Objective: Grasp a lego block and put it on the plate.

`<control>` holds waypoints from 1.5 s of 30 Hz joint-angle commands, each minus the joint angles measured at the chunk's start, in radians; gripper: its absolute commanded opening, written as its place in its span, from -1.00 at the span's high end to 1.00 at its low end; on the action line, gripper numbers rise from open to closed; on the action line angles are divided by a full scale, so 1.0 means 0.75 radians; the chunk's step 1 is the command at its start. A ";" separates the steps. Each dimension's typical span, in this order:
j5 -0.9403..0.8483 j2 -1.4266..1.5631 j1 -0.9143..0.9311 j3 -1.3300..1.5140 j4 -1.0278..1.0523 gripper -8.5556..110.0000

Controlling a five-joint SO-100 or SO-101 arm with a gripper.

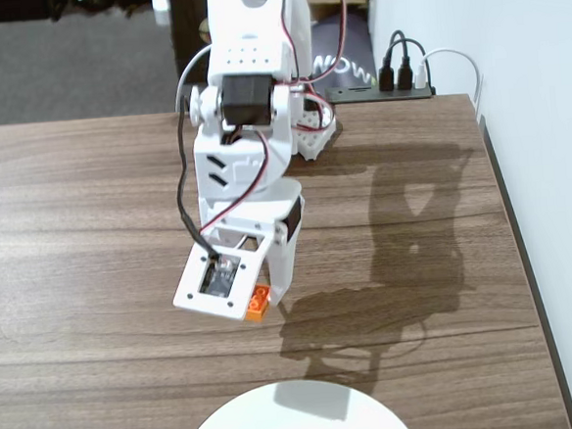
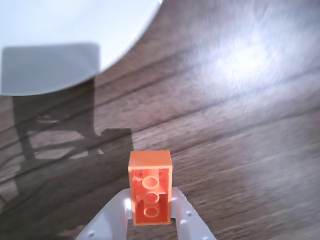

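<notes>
Gripper [image 2: 150,212]: two white fingers closed on the lego block [image 2: 150,192], apparently clear of the wooden table [image 1: 89,209]. Step in hand: carry. Next: advance to the plate [image 1: 295,420], near ahead, then lower and release.

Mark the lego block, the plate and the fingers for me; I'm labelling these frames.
lego block [image 2: 150,192]: wrist view, its hollow underside.
plate [image 1: 310,424]: fixed view, bare white surface near the rim.
fingers [image 2: 187,220]: wrist view, the white finger right of the block.
</notes>
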 commanded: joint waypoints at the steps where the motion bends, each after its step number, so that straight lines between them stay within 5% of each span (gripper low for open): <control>1: -0.047 0.102 -0.002 -0.059 0.020 0.73; 16: -0.057 0.162 -0.049 -0.288 -0.061 0.73; 29: -0.202 -0.168 -0.100 -0.470 -0.325 0.73; 45: -0.233 -0.569 -0.164 -0.759 -0.301 0.73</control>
